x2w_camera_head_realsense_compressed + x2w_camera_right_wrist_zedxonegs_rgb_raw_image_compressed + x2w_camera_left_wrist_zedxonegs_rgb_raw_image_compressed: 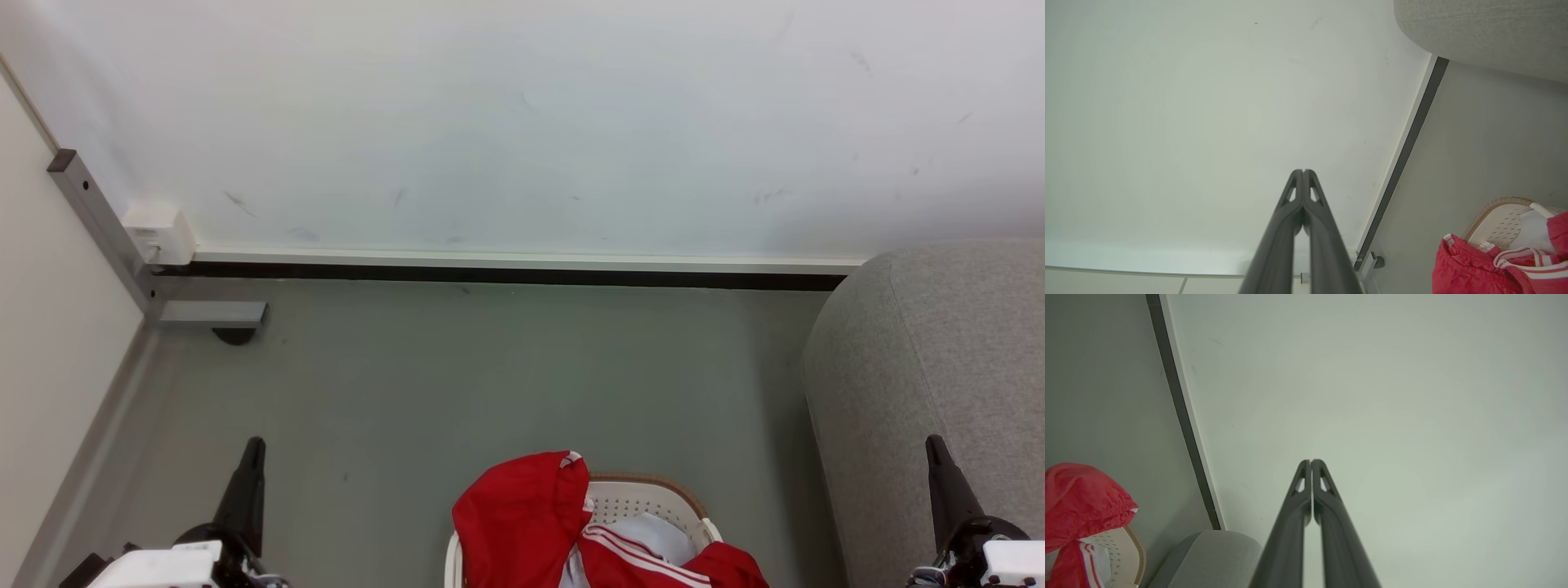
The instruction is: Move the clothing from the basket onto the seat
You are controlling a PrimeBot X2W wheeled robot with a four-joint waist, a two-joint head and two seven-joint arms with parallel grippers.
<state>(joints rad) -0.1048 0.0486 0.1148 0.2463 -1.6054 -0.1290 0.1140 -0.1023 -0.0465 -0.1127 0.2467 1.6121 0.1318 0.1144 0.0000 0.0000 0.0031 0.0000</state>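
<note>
Red clothing (522, 514) with white stripes hangs over the rim of the white basket (645, 494) at the bottom centre of the head view; it also shows as clothing (1081, 502) and clothing (1474, 265) in the wrist views. The grey seat (939, 367) stands to the right. My left gripper (253, 449) is left of the basket, raised, fingers pressed together and empty, as my left gripper (1310, 462) shows. My right gripper (935, 447) is in front of the seat, shut and empty, also seen as my right gripper (1303, 171).
A pale wall (522, 122) with a dark baseboard (506, 273) runs across ahead. A grey metal post (98, 220) with a white box (159, 233) stands in the left corner. Grey floor (490, 376) lies between wall and basket.
</note>
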